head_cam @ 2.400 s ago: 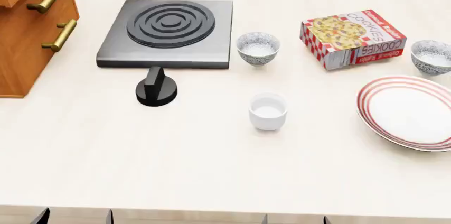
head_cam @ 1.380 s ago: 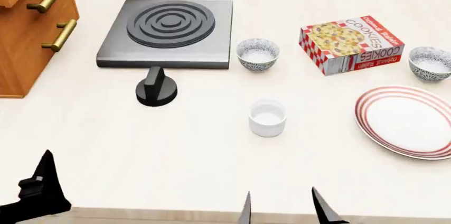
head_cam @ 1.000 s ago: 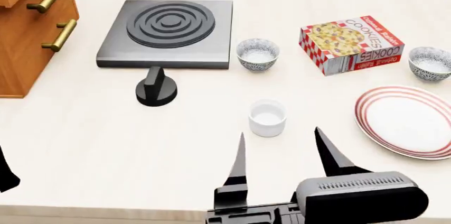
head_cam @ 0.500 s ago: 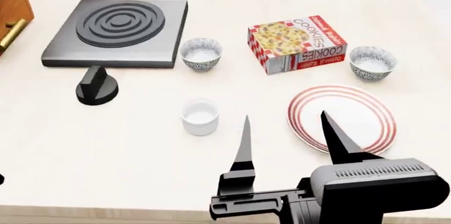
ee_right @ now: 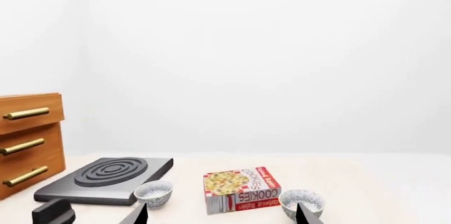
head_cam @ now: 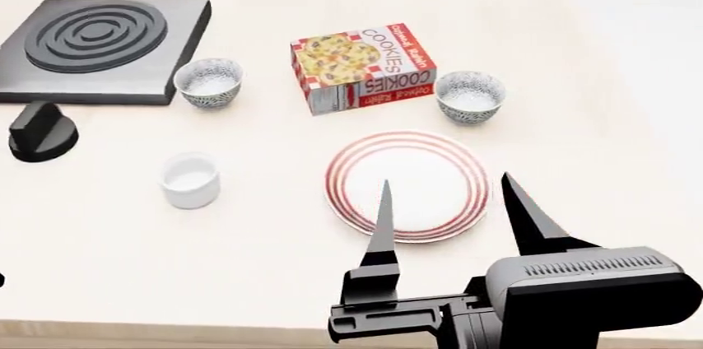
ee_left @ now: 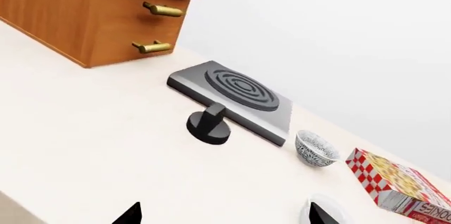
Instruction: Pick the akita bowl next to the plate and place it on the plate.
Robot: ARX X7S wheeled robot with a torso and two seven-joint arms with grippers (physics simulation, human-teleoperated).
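Panning right has slid everything leftward; the plate [head_cam: 407,187] now sits central. Nearest me, my right gripper [head_cam: 450,205] hangs spread and empty short of it. Beyond lies the akita bowl [head_cam: 469,95], beside the cookie box [head_cam: 363,67]. Left gripper [ee_left: 222,214]: spread too.

My right claw [head_cam: 449,205] sits low at the near edge of my head view, its two dark pointed fingers [head_cam: 381,221] spread wide apart and holding nothing. Of my left claw [ee_left: 222,214] only two fingertips show, also well apart.
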